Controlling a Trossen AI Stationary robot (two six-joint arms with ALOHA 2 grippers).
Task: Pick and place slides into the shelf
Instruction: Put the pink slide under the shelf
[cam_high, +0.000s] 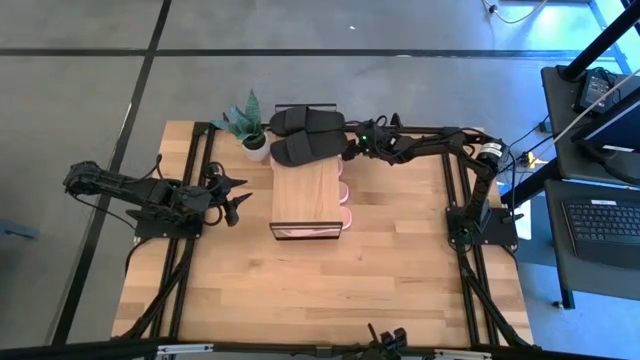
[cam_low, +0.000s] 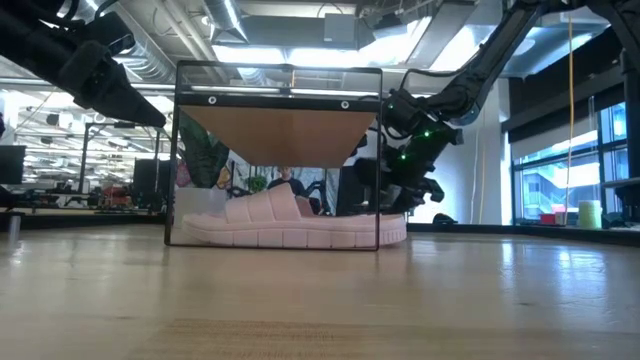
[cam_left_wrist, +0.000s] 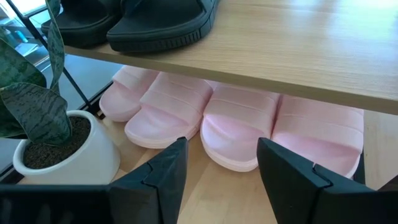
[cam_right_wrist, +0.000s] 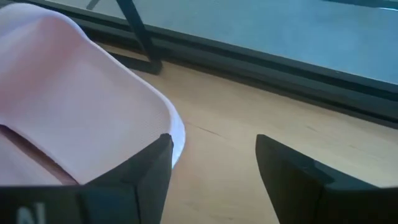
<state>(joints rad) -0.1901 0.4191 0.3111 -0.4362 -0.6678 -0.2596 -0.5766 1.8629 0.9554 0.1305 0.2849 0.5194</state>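
The task is judged nearly complete: the black slides (cam_high: 307, 134) are set on the shelf (cam_high: 303, 193) at frame centre, four pink slides (cam_left_wrist: 239, 127) are tucked beneath, and the left pincer (cam_high: 236, 196) and right pincer (cam_high: 352, 152) are held apart, empty.

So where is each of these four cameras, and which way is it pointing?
High view: overhead, looking down on the table, shelf and both arms.
Low view: tabletop level, facing the shelf; arms enter from above.
Left wrist view: on the left arm, behind its open tool, facing pink slides, black slides and a potted plant.
Right wrist view: behind the right tool, open beside one pink slide.
All show pink slides.
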